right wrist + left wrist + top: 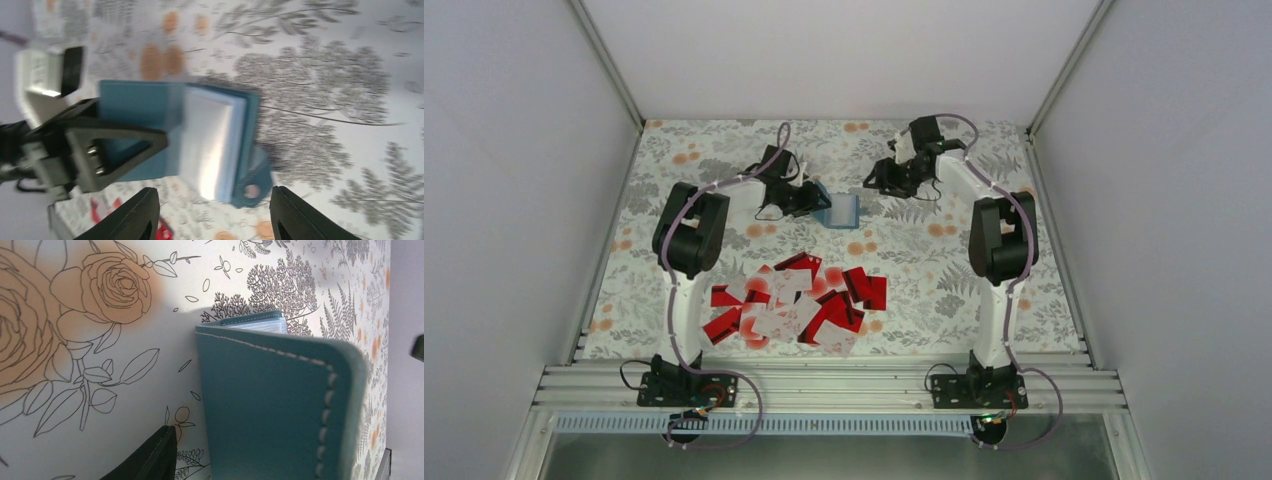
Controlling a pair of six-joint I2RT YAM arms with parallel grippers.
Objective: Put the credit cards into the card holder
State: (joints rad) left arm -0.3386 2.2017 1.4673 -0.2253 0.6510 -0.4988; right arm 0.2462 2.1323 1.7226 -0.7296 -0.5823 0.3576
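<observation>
Floral-printed tabletop (944, 270) (orange blooms, grey ferns)

The table (1024, 290) wears a white cloth printed with grey ferns and leaves, line-drawn roses and soft orange blooms. The card holder (842, 210) is teal-blue outside with white stitching along its edge and pale blue to whitish inside. Its teal tab carries a small pale round snap. The credit cards (794, 300) are mixed: some bright red with a dark stripe, others white with a red round spot. The arms (692, 235) are black and white, with lilac cables (774, 150). The walls (514, 200) are pale grey.
</observation>
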